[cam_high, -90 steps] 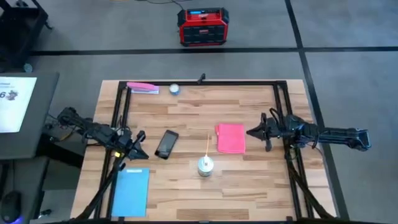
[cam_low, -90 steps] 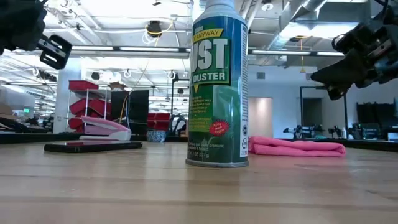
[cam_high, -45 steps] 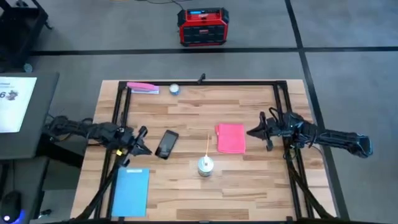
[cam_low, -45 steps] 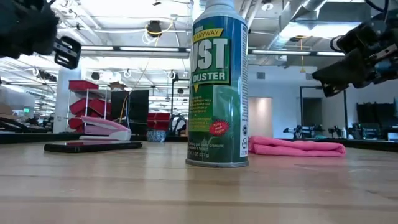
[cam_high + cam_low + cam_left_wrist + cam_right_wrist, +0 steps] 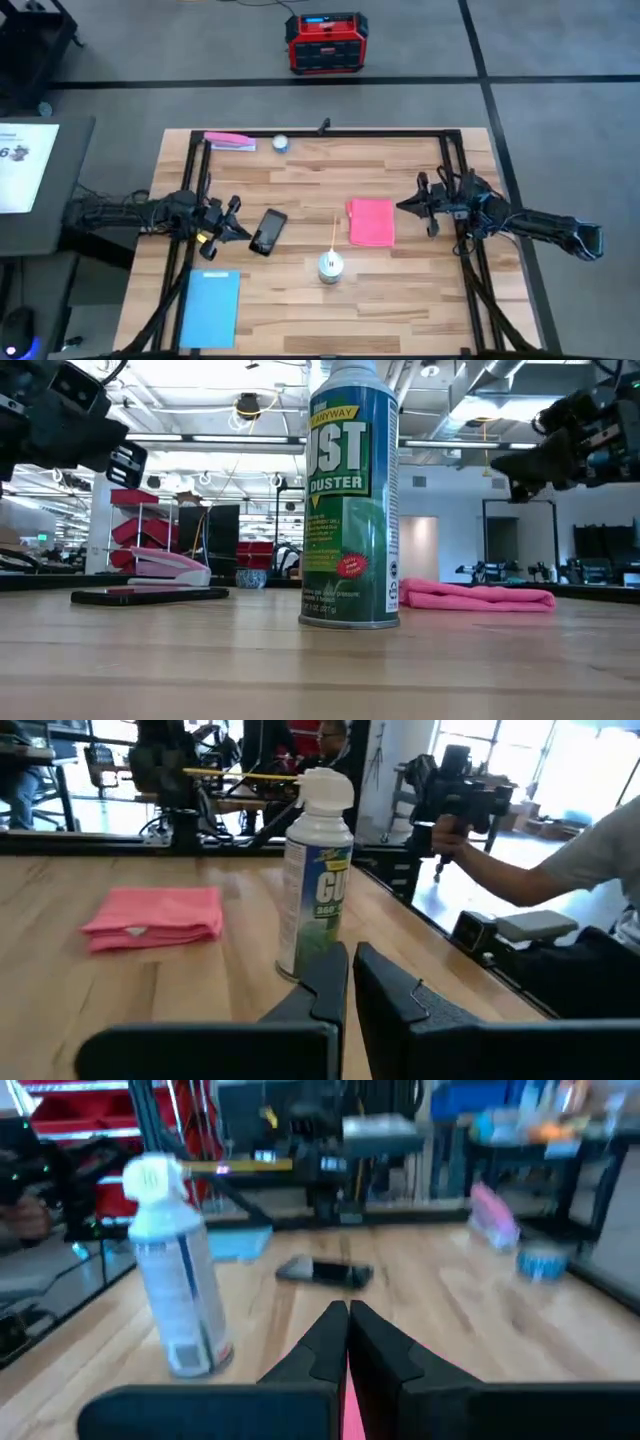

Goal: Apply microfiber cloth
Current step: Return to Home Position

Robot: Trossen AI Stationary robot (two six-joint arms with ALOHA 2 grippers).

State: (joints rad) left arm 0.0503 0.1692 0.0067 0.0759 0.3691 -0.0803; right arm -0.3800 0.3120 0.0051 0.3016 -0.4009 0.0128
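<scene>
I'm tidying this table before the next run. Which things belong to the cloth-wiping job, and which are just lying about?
Job:
cloth
phone
duster can
left gripper, beside the phone, empty
right gripper, beside the cloth, empty

Lying about:
blue sheet
pink stapler
small round thing
red box, on the floor

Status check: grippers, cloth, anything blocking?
Left gripper shut, empty, raised beside the phone. Right gripper shut, empty, raised beside the cloth. Cloth lies free, folded. Spray can stands apart from both arms.
</scene>
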